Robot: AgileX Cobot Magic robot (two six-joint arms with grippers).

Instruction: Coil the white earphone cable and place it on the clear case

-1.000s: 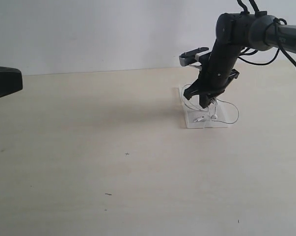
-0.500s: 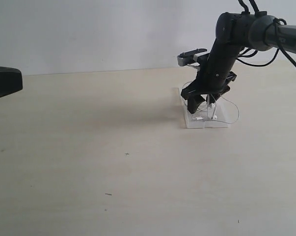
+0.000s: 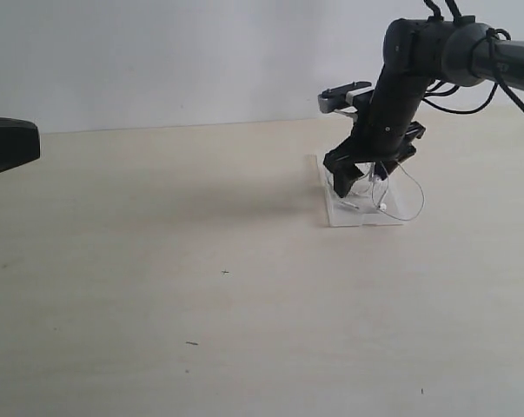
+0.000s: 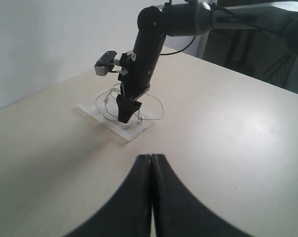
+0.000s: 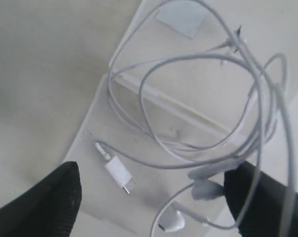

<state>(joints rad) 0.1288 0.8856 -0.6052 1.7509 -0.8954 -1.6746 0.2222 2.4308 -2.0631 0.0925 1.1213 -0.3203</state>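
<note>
The clear case (image 3: 341,217) lies flat on the table at the right. The white earphone cable (image 3: 409,201) rests on it in loose loops, one loop spilling past the case's right edge. My right gripper (image 3: 359,184) hangs just above the case, open, nothing between its fingers. In the right wrist view the cable (image 5: 153,123), its plug (image 5: 118,174) and an earbud (image 5: 171,222) lie on the case (image 5: 89,197) between the spread fingers (image 5: 55,197). Some strands run close past one finger. My left gripper (image 4: 151,157) is shut and empty, far from the case (image 4: 134,132).
The left arm's dark end (image 3: 5,143) shows at the left edge of the exterior view. Bare pale tabletop (image 3: 201,287) stretches between it and the case. A white wall (image 3: 157,52) stands behind.
My right gripper has stayed just above the case and its fingers have spread apart. The coiled cable stays on the case. The left arm has not moved.
</note>
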